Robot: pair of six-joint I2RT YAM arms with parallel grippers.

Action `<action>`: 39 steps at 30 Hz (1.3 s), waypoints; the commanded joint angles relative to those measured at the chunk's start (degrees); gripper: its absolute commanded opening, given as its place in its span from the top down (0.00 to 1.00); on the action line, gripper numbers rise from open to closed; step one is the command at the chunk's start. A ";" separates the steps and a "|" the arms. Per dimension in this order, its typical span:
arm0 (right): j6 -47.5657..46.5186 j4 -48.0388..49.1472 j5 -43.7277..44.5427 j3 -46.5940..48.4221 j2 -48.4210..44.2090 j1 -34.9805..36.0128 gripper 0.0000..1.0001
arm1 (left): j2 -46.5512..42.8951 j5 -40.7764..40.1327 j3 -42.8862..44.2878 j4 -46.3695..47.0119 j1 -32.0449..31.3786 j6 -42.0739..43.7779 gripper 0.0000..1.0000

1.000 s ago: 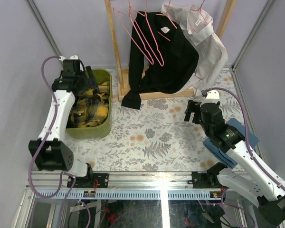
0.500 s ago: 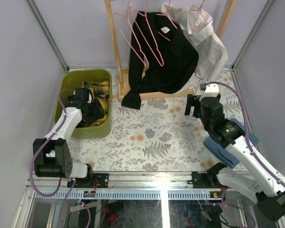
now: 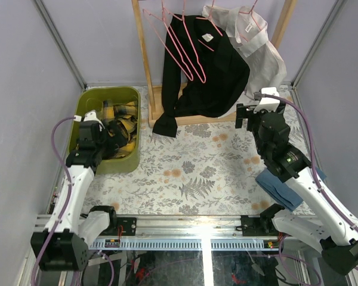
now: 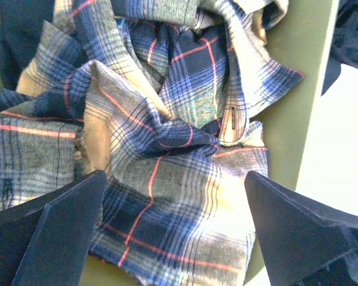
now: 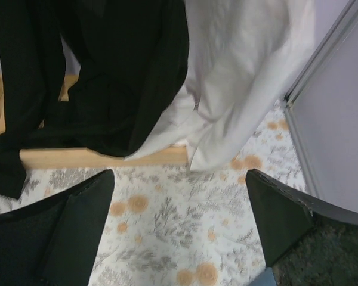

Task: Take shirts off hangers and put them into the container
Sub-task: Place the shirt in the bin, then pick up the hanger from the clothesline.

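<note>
We see the plaid shirt (image 3: 120, 119) bunched in the green tub (image 3: 107, 90) at the left, next to dark cloth that may be a second shirt. Bare pink hangers (image 3: 167, 43) are on the wooden rack (image 3: 142, 59), so roughly half looks done; the black shirt (image 3: 221, 77) and white shirt (image 3: 268, 62) still hang at the back. Left gripper (image 4: 173, 238) hovers over the plaid, fingers spread and empty; right gripper (image 5: 179, 232) faces the hanging shirts, also spread and empty. Floral tablecloth (image 3: 191, 173), folded blue cloth (image 3: 275, 186) by the right arm, pale purple walls (image 3: 24, 71) around.
</note>
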 commanded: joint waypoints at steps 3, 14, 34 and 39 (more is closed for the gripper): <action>-11.88 25.59 1.86 -4.91 -4.43 0.16 0.01 | -8.50 -5.47 -1.93 6.55 0.02 -0.01 0.00; 5.65 -5.19 -31.20 23.34 13.45 -20.71 0.01 | -13.26 -6.46 -4.53 9.48 0.03 -3.81 0.00; 10.90 -8.10 -57.85 49.42 35.76 -29.57 0.09 | -17.04 -9.00 -4.83 8.96 0.02 -4.74 0.00; 10.69 -7.10 -60.49 51.58 39.70 -27.90 0.11 | -17.68 -8.82 -5.00 9.27 0.03 -4.54 0.00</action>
